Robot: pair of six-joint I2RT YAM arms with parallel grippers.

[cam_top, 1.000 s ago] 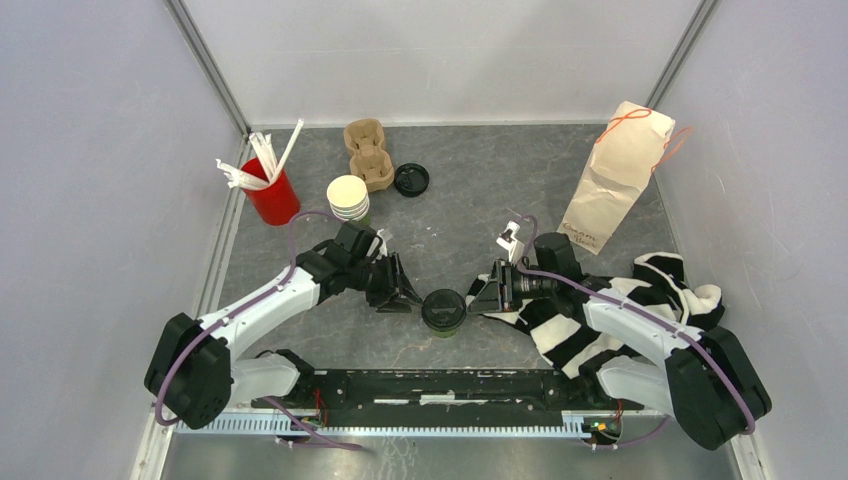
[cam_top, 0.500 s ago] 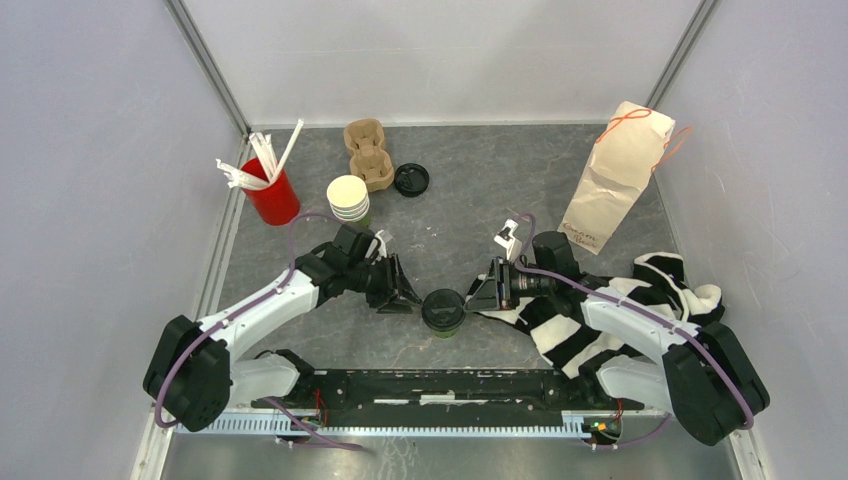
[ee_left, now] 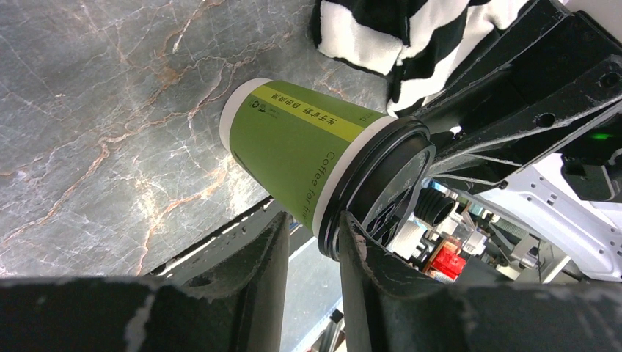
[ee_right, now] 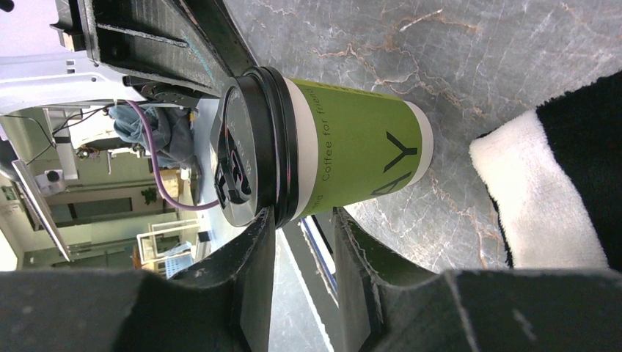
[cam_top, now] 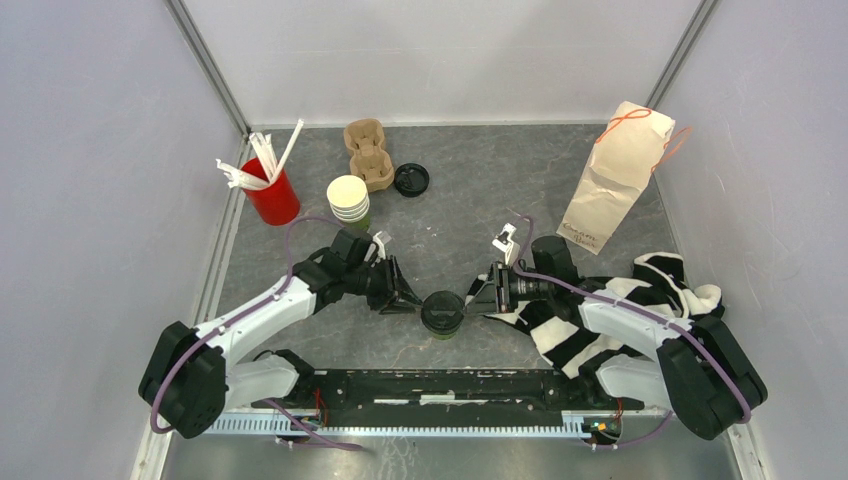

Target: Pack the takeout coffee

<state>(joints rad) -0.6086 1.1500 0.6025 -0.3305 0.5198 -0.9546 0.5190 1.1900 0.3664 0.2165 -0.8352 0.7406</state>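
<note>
Green cup (ee_left: 293, 158), "Coffee for" lettering

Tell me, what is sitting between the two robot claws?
A lidded green cup stands on the table between the left gripper and the right gripper. The wrist views show it best.

A grey marbled bench (cam_top: 470, 215) carries everything. At far left stands a red cup (cam_top: 272, 200) holding white straws (cam_top: 265, 155). Right of it are a brown pulp cup carrier (cam_top: 367, 153) and a loose black lid (cam_top: 411, 179). Just nearer is an open green cup (cam_top: 348, 197), possibly a stack. A lidded green cup (cam_top: 441, 312) stands near centre. A paper bag (cam_top: 612, 175) stands far right, and a striped cloth (cam_top: 650, 290) lies near right.
</note>
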